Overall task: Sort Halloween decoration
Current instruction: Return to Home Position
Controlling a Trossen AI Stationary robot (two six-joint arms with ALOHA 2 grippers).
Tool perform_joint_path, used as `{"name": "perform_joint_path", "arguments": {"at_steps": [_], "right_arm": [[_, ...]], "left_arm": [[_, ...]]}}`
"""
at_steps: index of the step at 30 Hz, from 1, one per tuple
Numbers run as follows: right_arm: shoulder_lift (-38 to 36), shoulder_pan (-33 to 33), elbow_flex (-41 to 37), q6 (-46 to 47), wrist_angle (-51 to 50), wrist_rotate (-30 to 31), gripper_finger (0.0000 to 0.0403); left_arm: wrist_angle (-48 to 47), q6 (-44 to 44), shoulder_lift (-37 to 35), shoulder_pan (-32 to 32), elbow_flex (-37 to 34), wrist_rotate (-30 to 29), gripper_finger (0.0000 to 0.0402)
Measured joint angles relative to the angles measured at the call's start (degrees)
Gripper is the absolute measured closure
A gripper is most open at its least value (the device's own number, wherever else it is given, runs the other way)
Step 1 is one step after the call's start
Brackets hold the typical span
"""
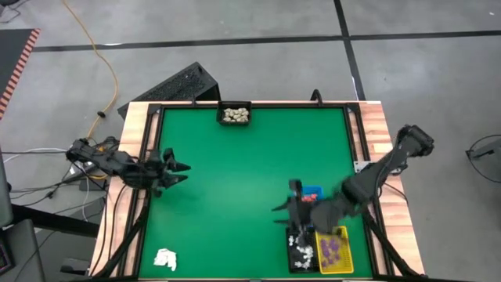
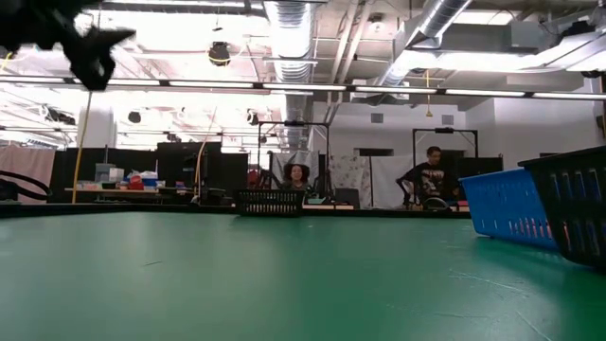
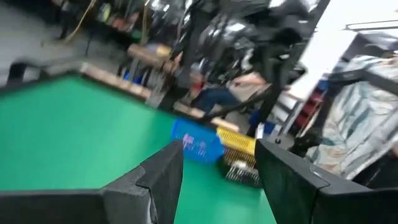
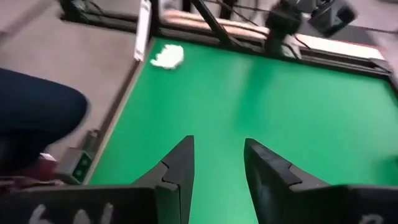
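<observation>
The right gripper point(image 4: 217, 142) has its jaws spread, with nothing between them; in its wrist view only the bare green table point(image 4: 298, 106) shows in the gap. In the high view it hangs just over the trays at the lower right of the frame. I judge that it carries nothing because the sorting looks finished and only the way home is left. The left gripper point(image 3: 219, 149) is spread and empty too, at the left edge of the table in the high view, out of the way.

The decoration lies sorted by colour:
- The white pieces point(image 1: 300, 252) are in the black bin point(image 1: 289, 258).
- The purple pieces point(image 1: 332, 249) are in the yellow tray point(image 1: 349, 258) just beside it.
- The cream pieces point(image 1: 235, 115) are in the far bin point(image 1: 220, 113) at the upper middle.

The blue tray point(image 1: 313, 190) is partly covered by the right arm, so I cannot tell what it holds. The wad point(image 1: 165, 258) rests alone at the lower left, outside every tray, probably because it is not a decoration.

Only the high view looks clearly into the trays. The low view gives just their walls at the right edge, but it shows the left gripper high in the upper left, well above the table. It also shows a person point(image 2: 431, 178) in the room behind.
</observation>
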Motion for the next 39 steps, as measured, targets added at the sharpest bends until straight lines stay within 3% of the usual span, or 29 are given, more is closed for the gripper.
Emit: {"name": "perform_joint_path", "arguments": {"at_steps": [4,6,12,21,25,31,39], "right_arm": [[-6.03,-8.02,-2.48,-4.18,0.88,-13.11,0.0266],[-9.69,-10.87,-4.86,-3.49,1.50,-14.66,0.0266],[-23.57,-12.79,-17.99,1.63,8.92,-4.67,0.0266],[-43.77,-13.69,-40.78,-1.82,29.16,-2.99,0.0266],[-49.70,-14.11,-47.80,-3.33,33.62,-2.78,0.0266],[-57.26,-14.11,-56.18,-3.37,35.11,2.32,0.0266],[-65.46,-13.98,-66.77,-2.84,40.77,2.63,0.0266]], "left_arm": [[-1.67,4.62,-1.33,0.00,3.11,0.76,0.0213],[-3.09,5.41,-1.78,0.00,3.90,0.74,0.0213],[-6.21,6.33,-1.73,0.00,4.53,2.35,0.0213],[-4.55,8.12,-1.73,0.00,4.64,2.86,0.0213],[-4.84,9.28,-1.73,0.00,4.64,2.11,0.0213],[-5.36,9.20,-1.73,0.00,2.51,1.94,0.0213],[-4.93,7.76,-1.73,0.01,-1.48,1.97,0.0213]]}}
